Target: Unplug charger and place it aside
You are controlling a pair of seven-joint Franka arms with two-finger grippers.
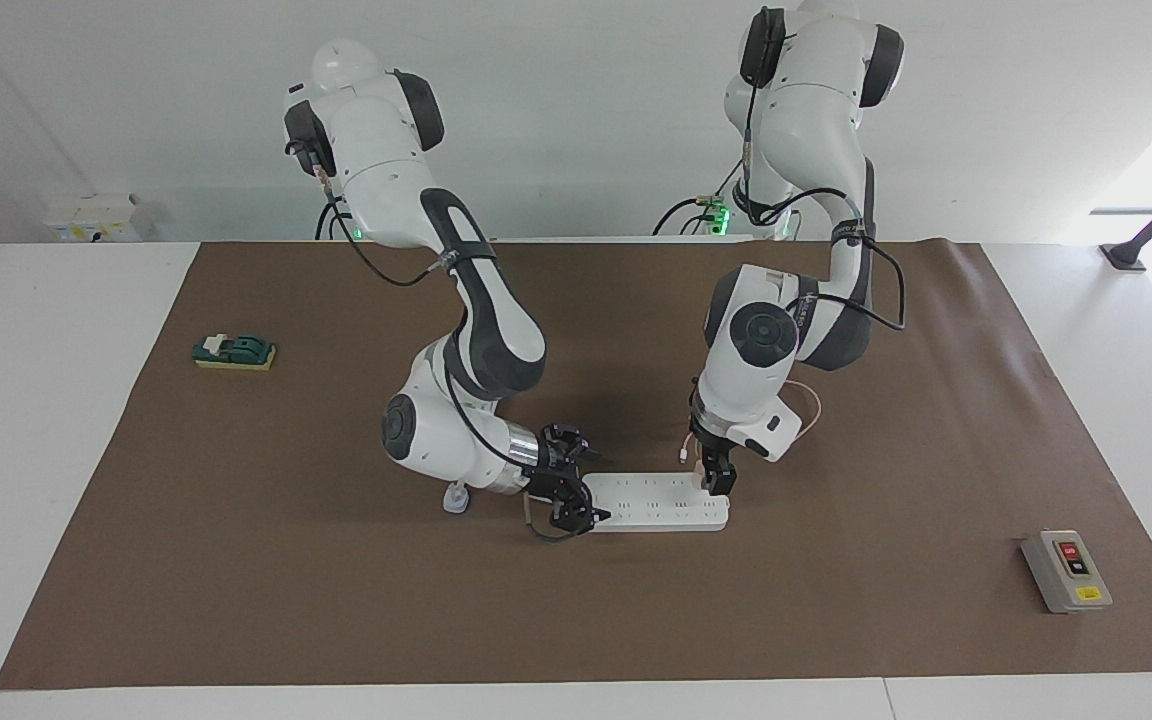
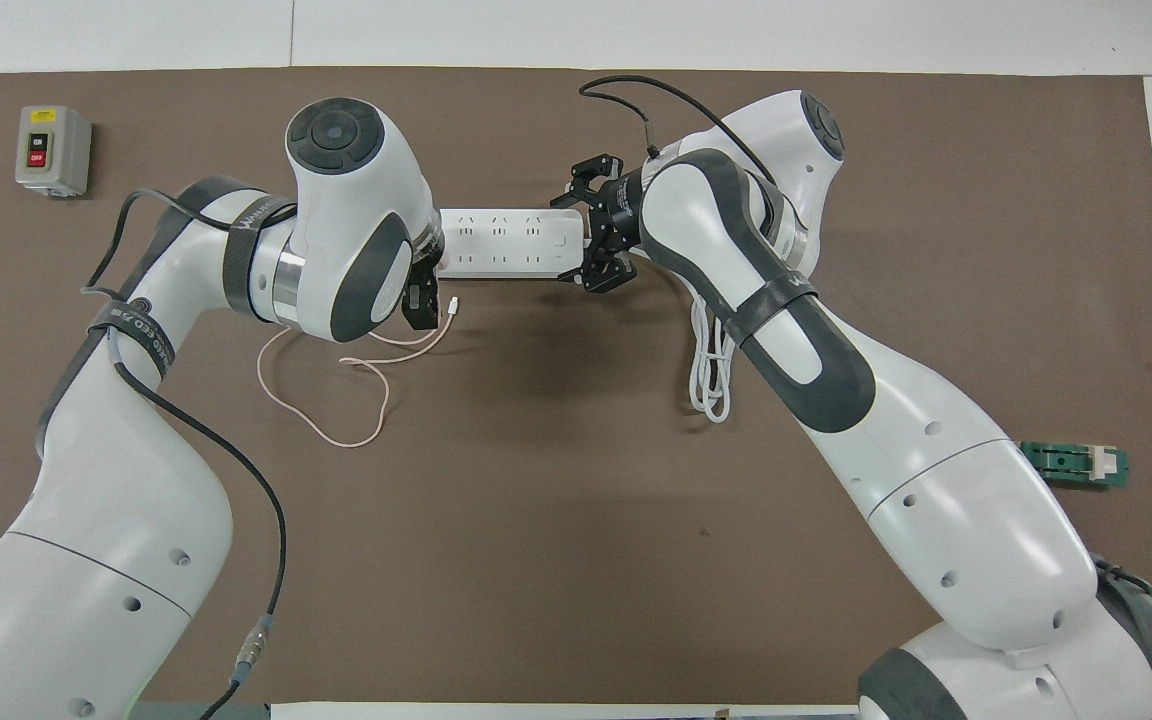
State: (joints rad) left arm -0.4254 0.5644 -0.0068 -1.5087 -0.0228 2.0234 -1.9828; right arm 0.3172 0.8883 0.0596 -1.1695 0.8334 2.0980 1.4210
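Observation:
The pale pink charger (image 1: 699, 467) sits plugged into the white power strip (image 1: 656, 502), at the strip's end toward the left arm. My left gripper (image 1: 715, 482) hangs straight down over that end, open, its dark fingers right at the charger; I cannot tell whether they touch it. In the overhead view the left wrist covers the charger. Its thin pink cable (image 2: 321, 425) loops over the mat nearer to the robots. At the strip's other end my right gripper (image 1: 572, 497) lies low and open, one finger on each side of the strip (image 2: 506, 240).
The strip's thick white cord (image 2: 711, 370) lies coiled under the right forearm, its three-pin plug (image 1: 454, 497) on the mat. A grey switch box (image 1: 1066, 570) sits toward the left arm's end. A green block (image 1: 234, 351) lies toward the right arm's end.

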